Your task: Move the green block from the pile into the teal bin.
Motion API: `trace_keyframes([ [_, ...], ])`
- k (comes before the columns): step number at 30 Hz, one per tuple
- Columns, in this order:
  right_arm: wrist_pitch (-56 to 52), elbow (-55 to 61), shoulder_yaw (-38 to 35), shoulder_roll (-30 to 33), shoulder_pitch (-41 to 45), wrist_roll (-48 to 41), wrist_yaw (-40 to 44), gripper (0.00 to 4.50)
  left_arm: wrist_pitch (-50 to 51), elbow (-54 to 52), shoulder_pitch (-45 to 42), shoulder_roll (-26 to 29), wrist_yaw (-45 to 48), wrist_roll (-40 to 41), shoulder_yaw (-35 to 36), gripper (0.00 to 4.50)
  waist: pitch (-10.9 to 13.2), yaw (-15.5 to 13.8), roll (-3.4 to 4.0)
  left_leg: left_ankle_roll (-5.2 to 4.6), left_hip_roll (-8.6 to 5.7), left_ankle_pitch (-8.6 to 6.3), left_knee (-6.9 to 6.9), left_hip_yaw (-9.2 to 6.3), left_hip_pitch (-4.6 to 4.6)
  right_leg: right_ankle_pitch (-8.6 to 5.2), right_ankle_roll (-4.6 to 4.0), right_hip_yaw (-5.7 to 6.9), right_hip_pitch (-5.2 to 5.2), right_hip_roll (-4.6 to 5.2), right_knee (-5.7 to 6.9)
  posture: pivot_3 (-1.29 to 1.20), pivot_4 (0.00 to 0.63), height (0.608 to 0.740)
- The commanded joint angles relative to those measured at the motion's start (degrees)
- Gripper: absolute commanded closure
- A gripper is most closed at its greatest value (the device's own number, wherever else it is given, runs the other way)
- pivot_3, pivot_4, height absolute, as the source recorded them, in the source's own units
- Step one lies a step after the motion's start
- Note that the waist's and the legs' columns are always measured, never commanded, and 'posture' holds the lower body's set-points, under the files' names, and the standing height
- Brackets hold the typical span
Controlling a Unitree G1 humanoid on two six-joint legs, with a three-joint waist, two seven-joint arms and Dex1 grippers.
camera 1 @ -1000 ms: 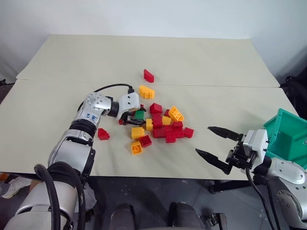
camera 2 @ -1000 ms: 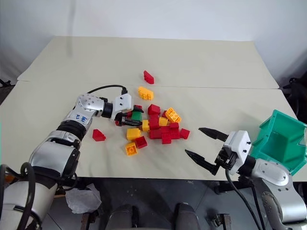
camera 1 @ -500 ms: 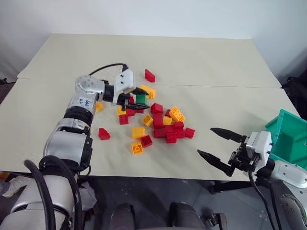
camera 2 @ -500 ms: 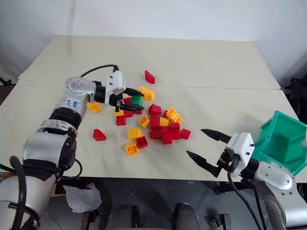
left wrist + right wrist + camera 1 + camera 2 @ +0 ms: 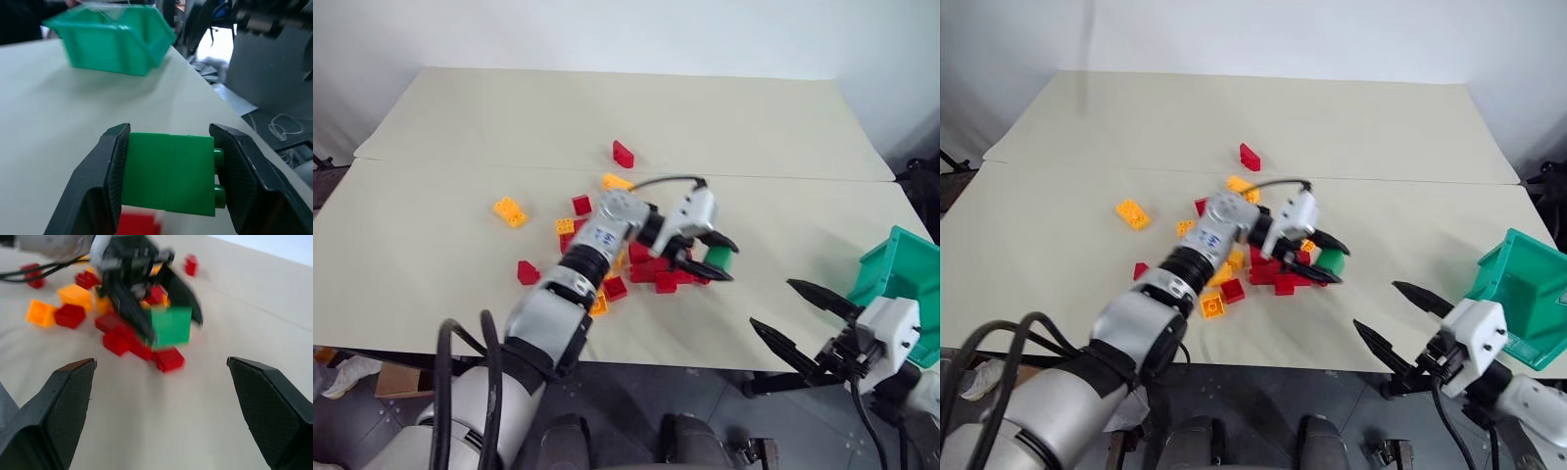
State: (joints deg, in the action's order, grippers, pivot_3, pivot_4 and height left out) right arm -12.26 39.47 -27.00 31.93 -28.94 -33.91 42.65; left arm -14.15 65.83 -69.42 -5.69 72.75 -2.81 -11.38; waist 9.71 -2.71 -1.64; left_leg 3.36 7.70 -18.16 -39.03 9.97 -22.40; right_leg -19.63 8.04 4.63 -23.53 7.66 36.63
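Note:
The green block (image 5: 716, 258) is clamped sideways between the black fingers of my left gripper (image 5: 724, 261), its studs poking out past one finger (image 5: 234, 181). It hangs well above the table at the right edge of the pile (image 5: 646, 269) of red and yellow-orange bricks. The teal bin (image 5: 891, 269) stands at the table's right edge, some way beyond the held block; in the left wrist view the teal bin (image 5: 107, 54) lies ahead. My right gripper (image 5: 773, 304) is open and empty near the front edge, in front of the bin.
A lone red brick (image 5: 623, 154) lies behind the pile. Off to the left sit a yellow-orange brick (image 5: 509, 211) and a red one (image 5: 528, 273). A seam (image 5: 822, 180) crosses the beige table. Bare tabletop lies between the pile and the bin.
My left gripper has lifted the green block from the pile's left side and swung it right, past the pile toward the bin. The right gripper drew back to the lower right. Some bricks scattered left.

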Motion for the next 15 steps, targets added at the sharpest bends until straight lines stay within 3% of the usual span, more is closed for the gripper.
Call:
trace_keyframes([
  [1, 2.36, 4.50, -1.85, -2.40, -3.06, 0.48, -1.71, 0.00, -3.14, 0.70, -0.07, -2.65, -5.94, -2.67, -1.77, 2.21, -0.01, 0.45, 0.03, 0.00, 0.00, 0.00, 0.05, -0.02, -0.01, 0.00, -0.01, -0.02, -0.01, 0.00, -0.01, 0.00, 0.150, 0.740],
  [3, 2.77, 5.40, -1.50, -3.44, -4.14, 0.95, -2.50, 0.00, -4.16, 1.24, 0.29, -3.51, -6.91, -3.07, -2.12, 2.21, -0.03, 0.77, 0.06, 0.00, 0.00, 0.00, 0.00, -0.08, 0.00, -0.01, -0.02, -0.04, 0.03, 0.00, 0.02, 0.00, 0.150, 0.740],
  [4, 2.87, 5.72, -1.31, -3.78, -4.40, 1.21, -2.81, 0.00, -4.36, 1.59, 0.28, -3.63, -8.03, -3.61, -2.41, 1.50, -0.03, 0.91, 0.06, -0.01, 0.00, 0.00, -0.05, -0.11, 0.00, -0.01, -0.03, -0.04, 0.06, 0.00, 0.03, 0.00, 0.150, 0.740],
  [9, 3.16, 5.81, -1.22, -4.48, -4.63, 1.59, -3.44, 0.00, -2.51, 2.39, -1.01, -3.35, -8.09, 0.01, 1.39, 0.06, -0.04, 1.05, 0.07, -0.04, -0.01, -0.02, -0.10, -0.15, 0.00, 0.02, -0.07, -0.05, 0.10, 0.01, 0.03, 0.00, 0.150, 0.740],
  [15, 3.22, 3.65, -2.77, -2.65, -3.68, 0.74, -1.95, 0.00, -2.15, 0.28, -2.04, 0.96, -0.06, 5.57, 6.79, 0.02, -0.04, 1.02, 0.07, -0.04, -0.02, -0.02, -0.07, -0.15, -0.01, 0.02, -0.07, -0.03, 0.09, 0.00, 0.05, 0.00, 0.150, 0.740],
])
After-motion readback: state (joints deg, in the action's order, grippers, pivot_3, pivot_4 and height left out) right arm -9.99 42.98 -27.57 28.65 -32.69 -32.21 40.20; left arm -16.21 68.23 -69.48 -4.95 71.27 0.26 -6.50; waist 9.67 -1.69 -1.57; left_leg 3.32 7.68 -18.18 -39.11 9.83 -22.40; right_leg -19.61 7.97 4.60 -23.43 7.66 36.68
